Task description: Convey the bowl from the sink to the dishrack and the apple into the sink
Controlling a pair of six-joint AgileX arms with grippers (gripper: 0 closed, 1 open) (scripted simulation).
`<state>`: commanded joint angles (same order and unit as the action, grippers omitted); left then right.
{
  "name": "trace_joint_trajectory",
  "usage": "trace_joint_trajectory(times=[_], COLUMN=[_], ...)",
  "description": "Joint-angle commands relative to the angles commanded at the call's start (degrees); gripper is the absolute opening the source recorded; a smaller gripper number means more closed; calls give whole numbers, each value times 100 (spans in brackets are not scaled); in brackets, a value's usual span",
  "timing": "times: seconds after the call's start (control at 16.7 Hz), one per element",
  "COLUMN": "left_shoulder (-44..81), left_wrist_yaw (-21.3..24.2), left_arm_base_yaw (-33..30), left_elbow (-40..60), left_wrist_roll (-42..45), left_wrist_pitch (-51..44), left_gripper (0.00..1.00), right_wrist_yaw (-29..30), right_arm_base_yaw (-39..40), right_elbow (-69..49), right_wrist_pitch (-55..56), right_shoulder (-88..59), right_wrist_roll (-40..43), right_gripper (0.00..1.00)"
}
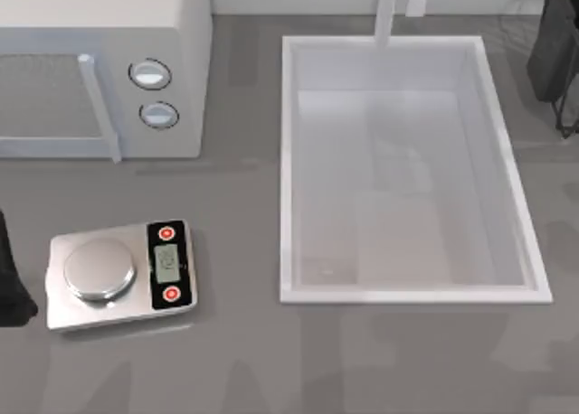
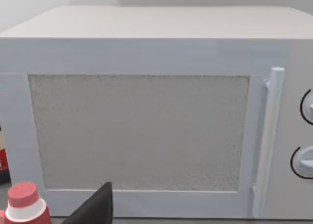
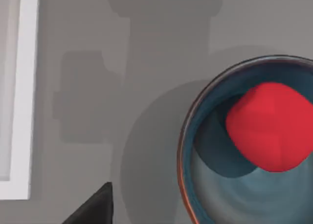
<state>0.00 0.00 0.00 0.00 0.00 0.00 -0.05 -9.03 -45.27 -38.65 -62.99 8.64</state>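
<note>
The deep blue bowl (image 3: 244,150) with a reddish-brown rim rests on the grey counter in the right wrist view. The red apple (image 3: 271,126) lies inside it. The bowl stands apart from the white rim of the sink (image 3: 22,87). From above, the sink (image 1: 289,161) is a large white basin right of centre, with a pale faucet (image 1: 387,12) at its far edge. My right gripper (image 1: 556,52) hangs out of the top view, near the bowl. Thin pale wires at the far right corner may be the dishrack (image 1: 520,12). My left gripper (image 1: 11,283) is parked at the left edge.
A white microwave (image 1: 99,66) with two dials fills the far left. A silver scale (image 1: 118,274) with red buttons sits at the near left. A red-capped bottle (image 2: 24,202) stands before the microwave (image 2: 146,111) in the left wrist view.
</note>
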Motion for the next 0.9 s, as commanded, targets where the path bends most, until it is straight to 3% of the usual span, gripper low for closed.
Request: trace_joint_trajectory(times=[0.42, 0.9], left_shoulder=[0, 0], left_wrist_yaw=[0, 0], left_arm_base_yaw=[0, 0], left_elbow=[0, 0], left_wrist_roll=[0, 0], left_wrist_pitch=[0, 0], left_gripper=[100, 100], right_wrist_yaw=[2, 6], right_arm_base_yaw=[-430, -564], right_elbow=[-2220, -2797], right_wrist_pitch=[-1847, -2379], right_shoulder=[-3168, -3781], right_wrist_roll=[408, 529], right_gripper=[100, 100])
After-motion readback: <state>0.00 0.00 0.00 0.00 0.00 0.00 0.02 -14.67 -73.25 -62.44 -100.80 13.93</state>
